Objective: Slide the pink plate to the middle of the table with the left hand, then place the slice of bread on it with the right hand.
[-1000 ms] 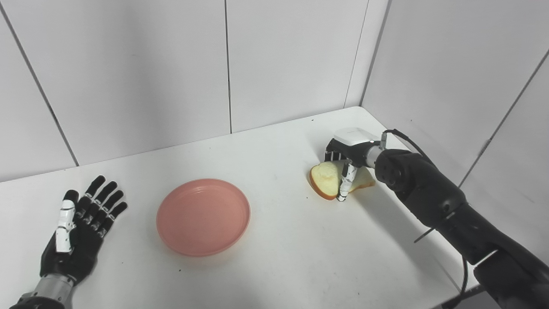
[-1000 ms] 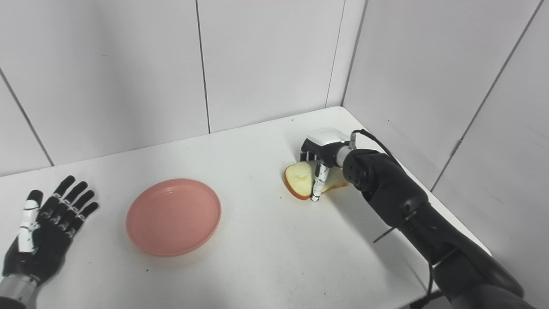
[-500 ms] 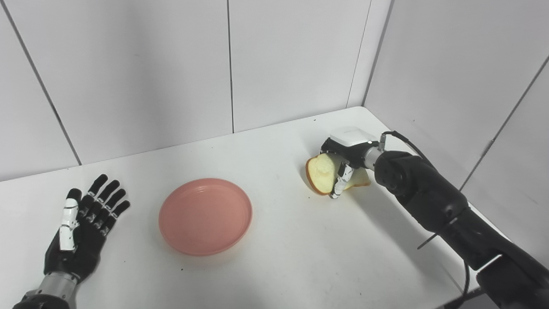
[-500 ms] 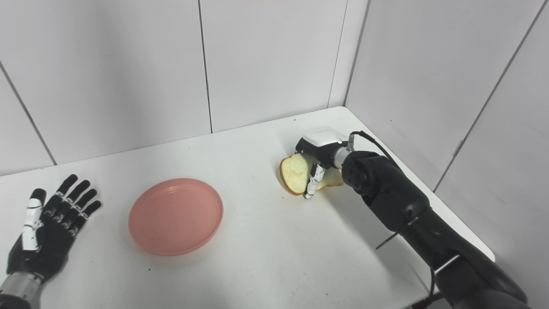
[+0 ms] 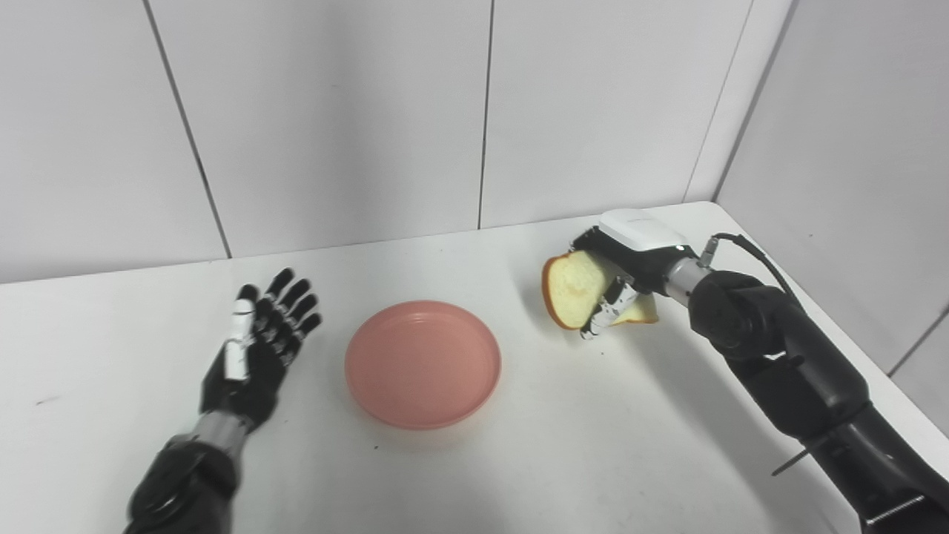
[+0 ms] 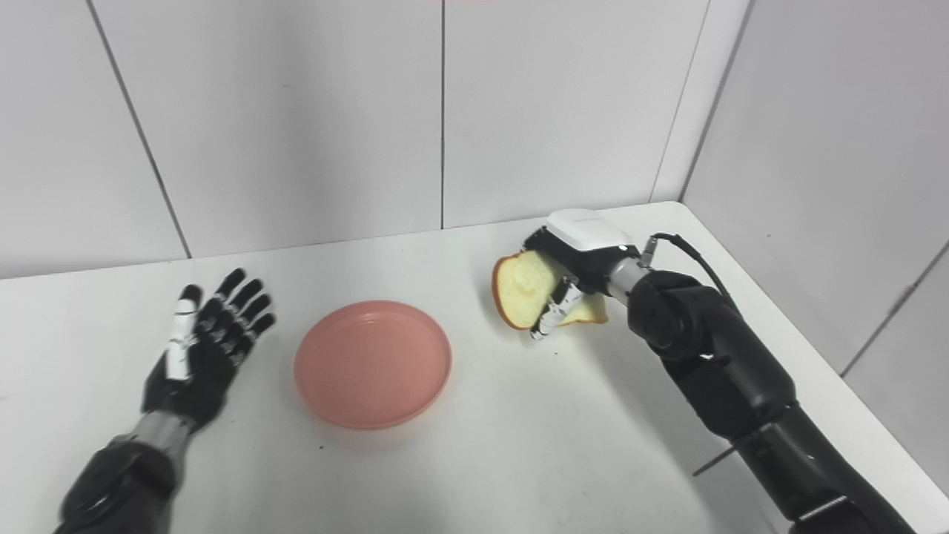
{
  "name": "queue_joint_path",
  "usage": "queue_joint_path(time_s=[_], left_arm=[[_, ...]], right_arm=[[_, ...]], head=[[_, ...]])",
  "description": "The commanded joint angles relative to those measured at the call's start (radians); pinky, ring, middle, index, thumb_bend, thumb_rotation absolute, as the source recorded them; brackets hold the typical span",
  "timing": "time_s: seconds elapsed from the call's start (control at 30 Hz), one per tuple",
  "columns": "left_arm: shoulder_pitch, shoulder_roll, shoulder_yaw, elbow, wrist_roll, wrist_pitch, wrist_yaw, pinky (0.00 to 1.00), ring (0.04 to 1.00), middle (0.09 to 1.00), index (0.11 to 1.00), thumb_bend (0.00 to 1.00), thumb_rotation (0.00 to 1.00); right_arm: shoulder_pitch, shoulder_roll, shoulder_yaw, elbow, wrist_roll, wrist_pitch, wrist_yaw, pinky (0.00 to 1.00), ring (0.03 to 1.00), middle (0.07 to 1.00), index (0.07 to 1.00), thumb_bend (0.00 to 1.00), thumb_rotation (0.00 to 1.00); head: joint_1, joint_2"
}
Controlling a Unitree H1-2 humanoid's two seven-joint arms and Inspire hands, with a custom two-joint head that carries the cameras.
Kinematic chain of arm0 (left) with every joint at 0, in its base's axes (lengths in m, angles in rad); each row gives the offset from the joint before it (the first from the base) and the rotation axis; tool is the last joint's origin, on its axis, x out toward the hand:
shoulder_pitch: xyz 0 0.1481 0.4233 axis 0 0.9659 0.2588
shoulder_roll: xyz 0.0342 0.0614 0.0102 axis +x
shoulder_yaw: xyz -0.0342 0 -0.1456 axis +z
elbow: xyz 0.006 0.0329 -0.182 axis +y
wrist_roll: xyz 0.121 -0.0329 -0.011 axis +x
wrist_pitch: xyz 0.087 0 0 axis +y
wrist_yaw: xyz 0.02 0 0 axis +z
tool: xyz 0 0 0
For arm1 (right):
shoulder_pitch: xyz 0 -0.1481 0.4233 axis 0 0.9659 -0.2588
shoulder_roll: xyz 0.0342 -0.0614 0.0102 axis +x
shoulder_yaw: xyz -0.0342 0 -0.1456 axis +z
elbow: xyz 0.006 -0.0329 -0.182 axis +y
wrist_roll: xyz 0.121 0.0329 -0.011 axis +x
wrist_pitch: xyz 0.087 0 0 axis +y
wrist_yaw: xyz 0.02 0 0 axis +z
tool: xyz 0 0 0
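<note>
The pink plate lies flat near the middle of the white table, with nothing on it. To its right, my right hand is shut on the slice of bread, holding it tilted on edge and lifted off the table. The bread's pale face points toward the plate; part of its far side is hidden by the hand. My left hand is held open above the table left of the plate, fingers spread, apart from the rim.
White panelled walls stand behind the table and along its right side, meeting in a corner just beyond the right hand. The table's right edge runs close under my right forearm.
The camera has swung, shifting the whole scene rightward. My right hand has lifted the bread off the table and carried it a little toward the plate. The left hand has moved forward and closer to the plate, which stays put.
</note>
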Motion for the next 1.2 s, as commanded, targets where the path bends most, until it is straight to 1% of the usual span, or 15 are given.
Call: queue_joint_path(time_s=[0.0,0.17,0.2,0.27,0.33,0.43,0.57,0.63,0.83,0.9,1.03,1.07,1.1,1.13,1.17], left_arm=[[0.046,-0.01,-0.01,0.071,0.043,0.038,0.048,0.95,0.952,0.954,0.944,0.58,1.0],[0.036,-0.028,-0.02,0.079,0.068,0.032,0.073,0.96,0.959,0.964,0.962,0.56,1.0],[0.033,-0.032,-0.02,0.082,0.073,0.034,0.08,0.96,0.959,0.964,0.962,0.56,1.0],[0.03,-0.038,-0.02,0.083,0.079,0.04,0.093,0.95,0.95,0.953,0.953,0.57,1.0],[0.027,-0.043,-0.019,0.081,0.082,0.048,0.099,0.95,0.943,0.943,0.946,0.58,1.0],[0.022,-0.048,-0.013,0.081,0.077,0.055,0.099,0.96,0.95,0.947,0.95,0.57,1.0],[0.023,-0.052,-0.016,0.067,0.082,0.067,0.108,0.96,0.949,0.945,0.948,0.57,1.0],[0.023,-0.051,-0.021,0.06,0.087,0.069,0.106,0.96,0.95,0.946,0.949,0.56,1.0],[0.023,-0.052,-0.022,0.056,0.092,0.063,0.102,0.95,0.951,0.947,0.949,0.57,1.0],[0.025,-0.053,-0.023,0.052,0.093,0.065,0.1,0.95,0.953,0.949,0.951,0.57,1.0],[0.03,-0.054,-0.024,0.039,0.098,0.075,0.107,0.95,0.95,0.948,0.948,0.57,1.0],[0.032,-0.055,-0.024,0.037,0.099,0.075,0.108,0.95,0.948,0.945,0.946,0.57,1.0],[0.033,-0.055,-0.024,0.033,0.099,0.077,0.11,0.95,0.947,0.944,0.945,0.57,1.0],[0.033,-0.055,-0.024,0.031,0.098,0.078,0.109,0.95,0.948,0.944,0.945,0.57,1.0],[0.034,-0.054,-0.025,0.028,0.097,0.08,0.107,0.95,0.95,0.945,0.947,0.57,1.0]], right_arm=[[-0.074,0.008,0.0,-0.026,0.0,-0.016,-0.008,0.45,0.4,0.499,0.511,0.52,0.0],[-0.139,0.067,0.04,-0.005,-0.001,-0.042,-0.005,0.44,0.411,0.503,0.501,0.52,0.0],[-0.151,0.083,0.047,0.003,0.004,-0.052,-0.011,0.44,0.411,0.503,0.501,0.52,0.0],[-0.169,0.111,0.057,0.022,0.011,-0.072,-0.022,0.43,0.406,0.504,0.507,0.52,0.0],[-0.188,0.141,0.068,0.04,0.016,-0.085,-0.023,0.42,0.405,0.5,0.511,0.52,0.0],[-0.206,0.184,0.087,0.049,0.012,-0.081,-0.018,0.44,0.412,0.505,0.505,0.52,0.0],[-0.224,0.217,0.113,0.07,0.014,-0.116,-0.022,0.42,0.399,0.501,0.52,0.51,0.0],[-0.231,0.236,0.125,0.08,0.008,-0.112,-0.015,0.41,0.389,0.497,0.536,0.51,0.0],[-0.227,0.27,0.154,0.092,-0.014,-0.106,-0.014,0.4,0.379,0.495,0.544,0.51,0.0],[-0.22,0.282,0.162,0.094,-0.019,-0.103,-0.017,0.42,0.379,0.494,0.544,0.51,0.0],[-0.214,0.291,0.181,0.119,-0.024,-0.131,-0.023,0.43,0.381,0.498,0.541,0.51,0.0],[-0.214,0.291,0.188,0.126,-0.03,-0.133,-0.022,0.51,0.398,0.486,0.526,0.51,0.0],[-0.213,0.291,0.194,0.13,-0.03,-0.133,-0.017,0.57,0.419,0.475,0.516,0.52,0.0],[-0.211,0.292,0.197,0.134,-0.029,-0.134,-0.013,0.54,0.414,0.471,0.528,0.52,0.0],[-0.209,0.293,0.199,0.14,-0.025,-0.14,-0.013,0.49,0.402,0.476,0.535,0.51,0.0]], head=[[0.007,0.0],[0.043,0.003],[0.058,0.005],[0.066,0.007],[0.065,0.011],[0.064,0.015],[0.066,0.025],[0.066,0.029],[0.068,0.041],[0.07,0.046],[0.065,0.052],[0.065,0.052],[0.064,0.055],[0.064,0.055],[0.063,0.057]])
